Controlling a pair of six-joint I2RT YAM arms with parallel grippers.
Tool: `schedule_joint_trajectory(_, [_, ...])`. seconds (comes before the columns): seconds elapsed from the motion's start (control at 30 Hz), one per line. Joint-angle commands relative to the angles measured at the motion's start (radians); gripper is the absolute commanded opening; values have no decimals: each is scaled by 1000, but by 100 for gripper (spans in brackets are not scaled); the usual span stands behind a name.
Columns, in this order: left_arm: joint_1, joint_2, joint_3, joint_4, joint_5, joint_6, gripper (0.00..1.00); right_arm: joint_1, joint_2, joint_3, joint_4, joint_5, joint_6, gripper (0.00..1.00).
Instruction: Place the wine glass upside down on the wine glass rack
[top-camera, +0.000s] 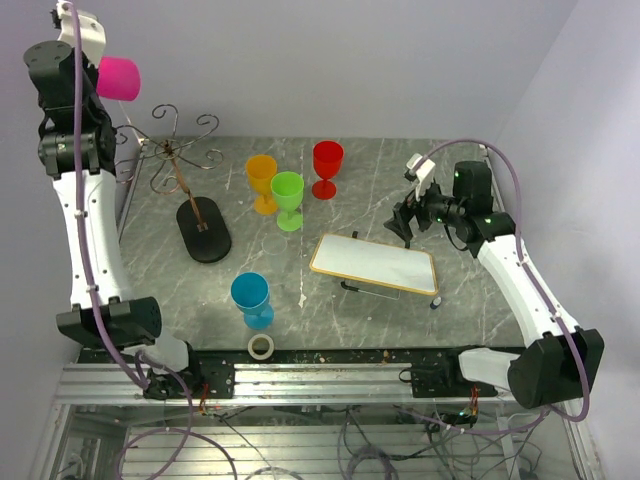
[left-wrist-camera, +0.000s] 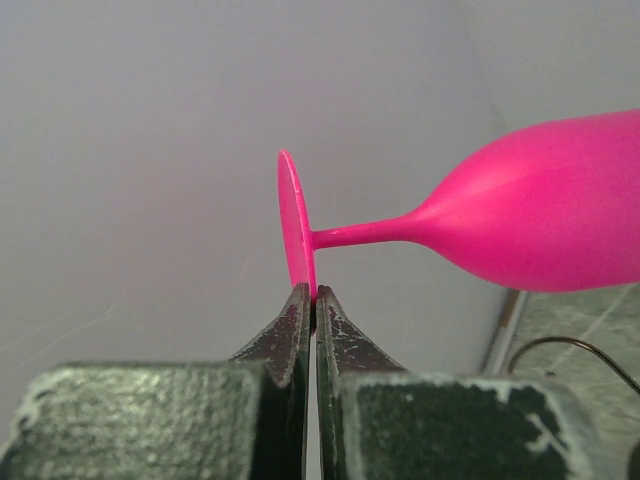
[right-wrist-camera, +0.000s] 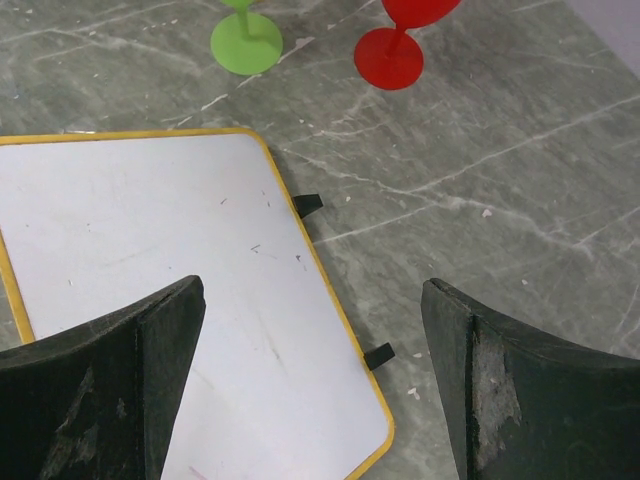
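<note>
My left gripper is raised high at the far left and is shut on the round foot of a pink wine glass. In the left wrist view the left gripper pinches the foot's rim, and the pink glass lies sideways with its bowl to the right. The wine glass rack, dark wire with scroll arms and a black oval base, stands below and right of the glass. My right gripper is open and empty at the right; the right wrist view shows it above the white board.
An orange glass, a green glass and a red glass stand at mid table. A blue glass and a tape roll are near the front. A white board with a yellow rim lies at right of centre.
</note>
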Motion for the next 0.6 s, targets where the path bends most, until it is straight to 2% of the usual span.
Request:
schedule_joint_trajectory(0.0, [7,54,53,123,-86,121,7,-9,-22,-25,55,-24,-3,89])
schedule_joint_trajectory(0.2, [6,148,100,161,-59,210,7,-11,-11,-43,69,-4,-5,89])
schedule_joint_trajectory(0.57, [-59,194,-46,278,36,506,7,-14,-3,-56,72,2,-13,89])
